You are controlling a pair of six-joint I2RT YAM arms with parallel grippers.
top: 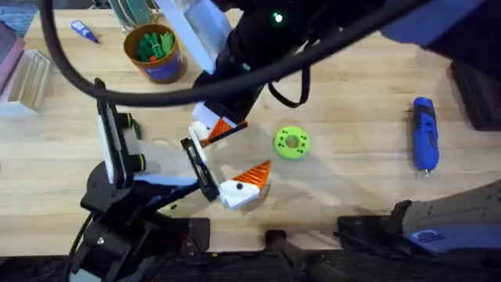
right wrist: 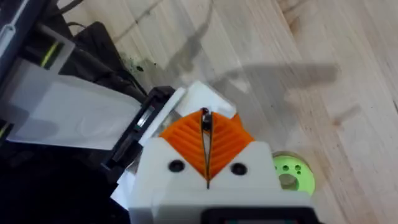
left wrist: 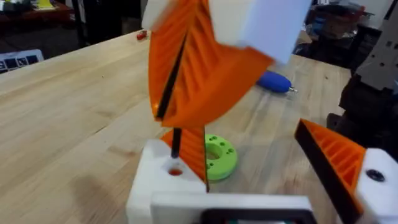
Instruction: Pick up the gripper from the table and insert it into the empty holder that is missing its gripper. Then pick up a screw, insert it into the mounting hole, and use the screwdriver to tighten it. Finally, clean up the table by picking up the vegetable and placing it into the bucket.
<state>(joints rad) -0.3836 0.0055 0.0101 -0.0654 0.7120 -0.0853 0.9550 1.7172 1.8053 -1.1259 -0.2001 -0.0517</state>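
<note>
My right arm reaches across the table, and its gripper [top: 218, 129] [right wrist: 206, 134] is shut on a thin dark screw [left wrist: 176, 140]. The screw points down at the mounting hole [left wrist: 175, 169] in the white holder [left wrist: 155, 180] on my left arm. An orange ribbed gripper wedge [left wrist: 194, 155] sits in that holder. The left gripper [top: 227, 160] [left wrist: 249, 149] is open, its other orange pad [left wrist: 333, 155] well apart. The blue screwdriver [top: 423, 133] lies at the far right. At the back left, the bucket [top: 154, 51] holds green toy pieces; I cannot tell the vegetable among them.
A lime-green disc with holes [top: 291, 142] lies just right of the grippers. A small blue pen-like tool [top: 84, 31] and clear plastic boxes [top: 27, 78] are at the back left. A thick black cable [top: 156, 94] arcs over the left half of the table.
</note>
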